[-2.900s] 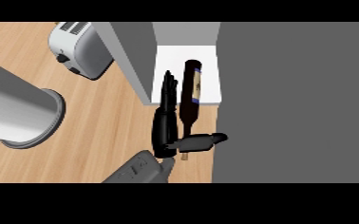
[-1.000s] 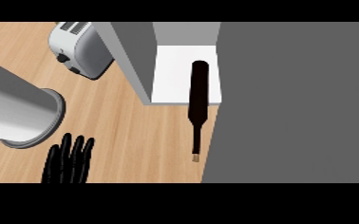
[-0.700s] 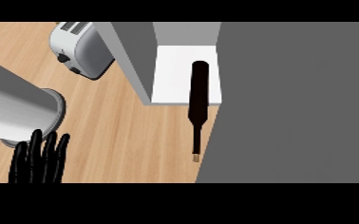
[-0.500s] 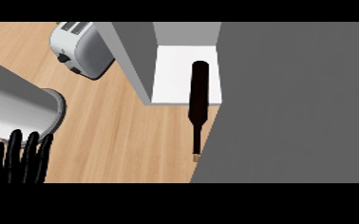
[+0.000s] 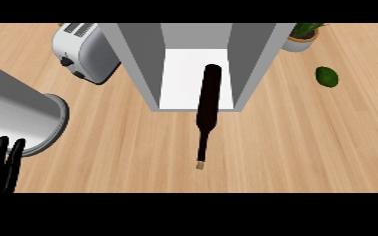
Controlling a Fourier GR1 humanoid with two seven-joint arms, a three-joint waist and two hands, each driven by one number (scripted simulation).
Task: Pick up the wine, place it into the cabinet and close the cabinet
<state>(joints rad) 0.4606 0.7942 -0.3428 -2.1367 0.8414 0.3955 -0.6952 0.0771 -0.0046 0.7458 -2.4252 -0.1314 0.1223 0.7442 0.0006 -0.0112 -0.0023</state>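
Wine bottle lies flat, base inside the open cabinet, neck sticking out toward the near side over the table. Left hand shows at the near-left edge, fingers straight, holding nothing, just beside a metal pot.

A dark wine bottle lies at the frame's centre, its base inside the cabinet and its slim neck and pale tip pointing toward the lower edge. The grey cabinet sits at upper centre, open, with a white floor between its two side walls
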